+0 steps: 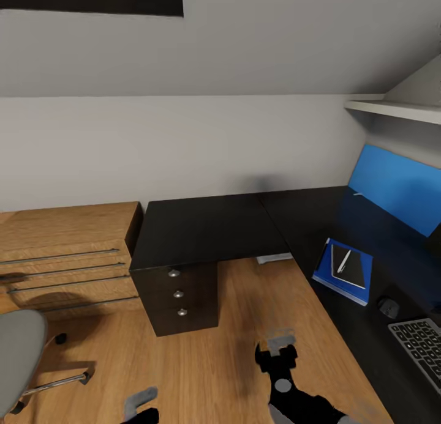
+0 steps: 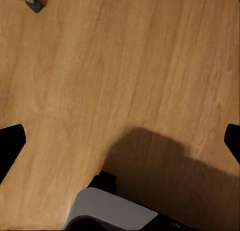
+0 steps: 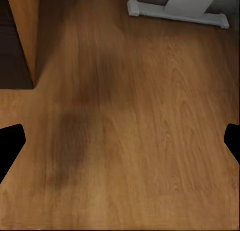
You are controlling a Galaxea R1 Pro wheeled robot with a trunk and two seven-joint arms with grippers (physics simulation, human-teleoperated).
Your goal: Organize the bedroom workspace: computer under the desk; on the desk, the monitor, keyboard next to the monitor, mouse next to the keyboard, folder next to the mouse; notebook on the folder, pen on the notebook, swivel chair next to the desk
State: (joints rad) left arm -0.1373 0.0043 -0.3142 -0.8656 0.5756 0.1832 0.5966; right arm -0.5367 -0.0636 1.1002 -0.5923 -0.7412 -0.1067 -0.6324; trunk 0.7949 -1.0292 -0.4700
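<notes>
A: Both grippers, left gripper (image 1: pixel 139 401) and right gripper (image 1: pixel 278 344), hang low over the wood floor (image 2: pixel 125 66), fingers spread, holding nothing.

B: And the swivel chair (image 1: pixel 21 350)?

A: Well left of the desk (image 1: pixel 208 228), past the drawer unit. Probably rolls easily on its casters; I'd push at the seat or backrest. Folder (image 1: pixel 343 271), notebook (image 1: pixel 348 265) and pen (image 1: pixel 343 260) look stacked on the desk already.

Head cam: high, pitched forward and down over the L-shaped black surface (image 1: pixel 202 228), drawer unit at 6 o'clock of its near wing, chair seat (image 1: pixel 18 350) at 8. Both wrist cams face down, close over the wooden floor (image 2: pixel 125 66). All three views share that floor; left wrist also catches a chair caster (image 2: pixel 34 2).
</notes>
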